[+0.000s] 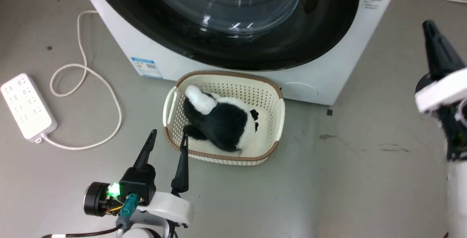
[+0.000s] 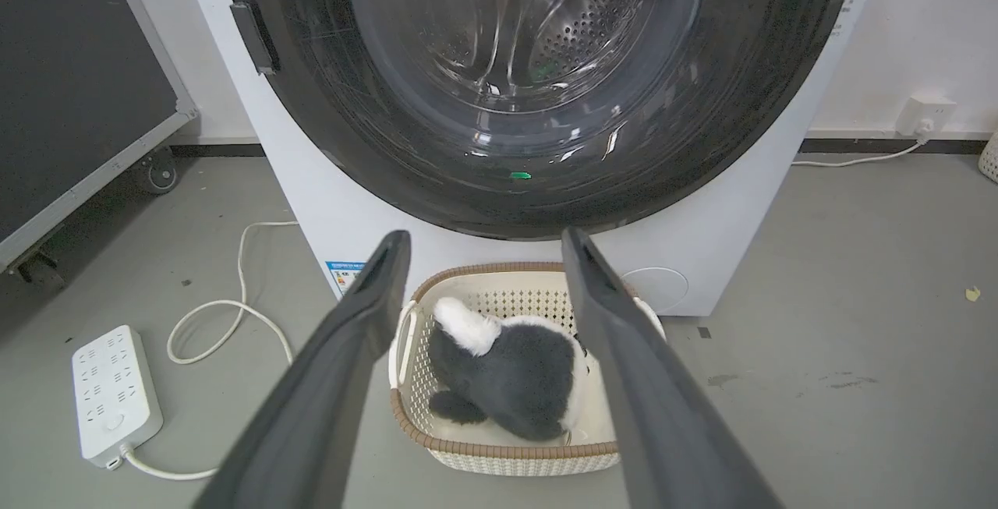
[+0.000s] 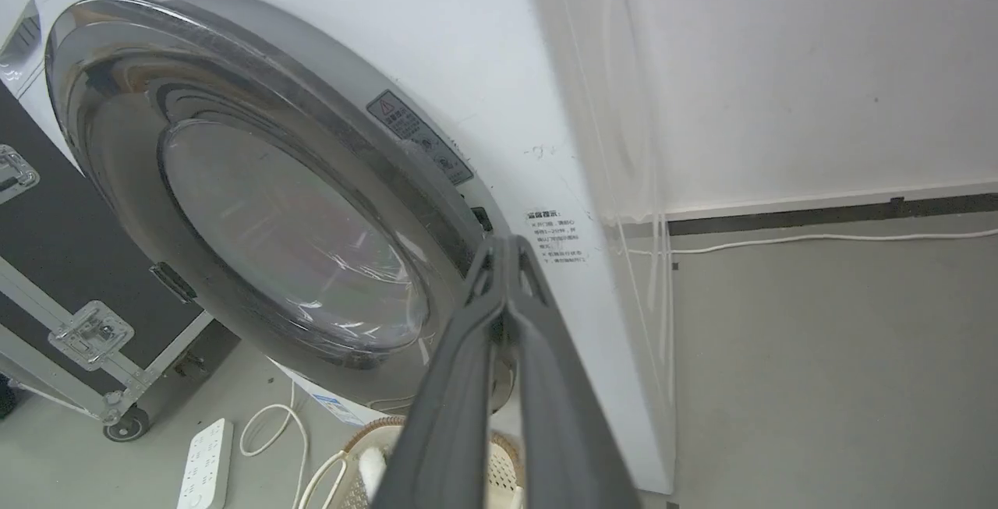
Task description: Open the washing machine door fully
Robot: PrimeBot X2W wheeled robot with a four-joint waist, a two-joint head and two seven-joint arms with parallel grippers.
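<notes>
While the washing machine door [image 1: 226, 19] stands partly open on the washing machine [image 1: 131, 43] across the top of the frame, the left gripper [image 1: 169, 133] hangs spread and empty at lower left; the right gripper [image 1: 429, 26], far right, is pinched together on nothing.

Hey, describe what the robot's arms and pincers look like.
The left pincer and right pincer each have two long, tapering dark fingers on a black base, with white wrist shells. By the left one sit a green light, a teal plug and a black cable.
</notes>
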